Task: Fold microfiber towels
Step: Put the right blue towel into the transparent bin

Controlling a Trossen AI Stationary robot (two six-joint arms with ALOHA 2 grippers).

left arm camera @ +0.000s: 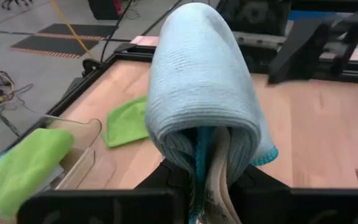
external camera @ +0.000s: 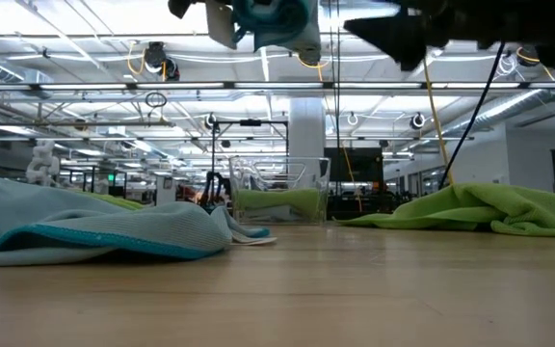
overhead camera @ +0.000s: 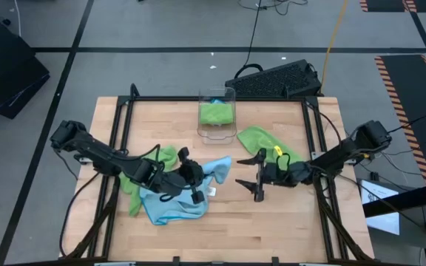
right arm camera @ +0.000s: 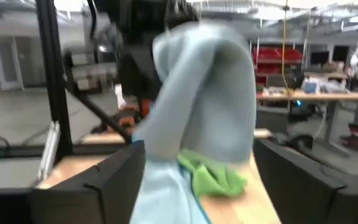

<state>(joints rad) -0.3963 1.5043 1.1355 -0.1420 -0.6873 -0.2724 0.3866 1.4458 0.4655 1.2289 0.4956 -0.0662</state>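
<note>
A light blue towel lies bunched on the table left of centre. One part of it is raised, with my left gripper shut on it. My right gripper stands open just to the right of that raised part, facing it. Its fingers are spread and hold nothing. One lime green towel lies flat on the table behind my right gripper. Another green towel lies partly under my left arm and the blue towel. My left gripper pinches a folded part of the blue towel between its two fingers, several layers together. The fingers point toward the table's right, slanting slightly down. The cloth arches up over the fingertips in a rounded loop. The rest hangs slack, its lower part on the table.
A clear plastic bin with a folded green towel inside stands at the table's far middle. A black frame runs along the far and side edges. Bare wood shows near the front edge and between the two grippers.
</note>
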